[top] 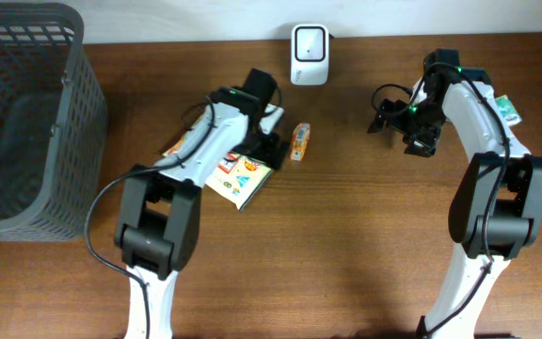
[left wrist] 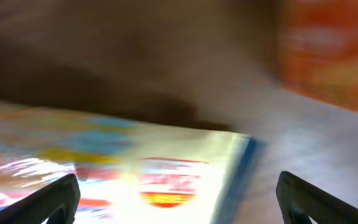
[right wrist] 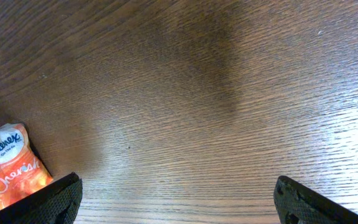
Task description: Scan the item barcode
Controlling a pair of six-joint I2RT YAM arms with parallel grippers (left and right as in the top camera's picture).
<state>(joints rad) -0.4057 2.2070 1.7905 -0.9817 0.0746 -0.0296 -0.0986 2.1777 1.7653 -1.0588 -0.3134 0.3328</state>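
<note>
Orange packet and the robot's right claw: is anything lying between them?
No. Only bare wooden table lies between the orange packet and the open right gripper; the overhead view shows it.

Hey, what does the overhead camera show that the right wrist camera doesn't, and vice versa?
Only the overhead shows the grey basket, the white scanner and the flat colourful packet beneath the left arm. Only the right wrist shows the Kleenex lettering on the orange pack. Both show the wooden table, the right tool, open and empty in the wrist view, and probably that same orange pack.
</note>
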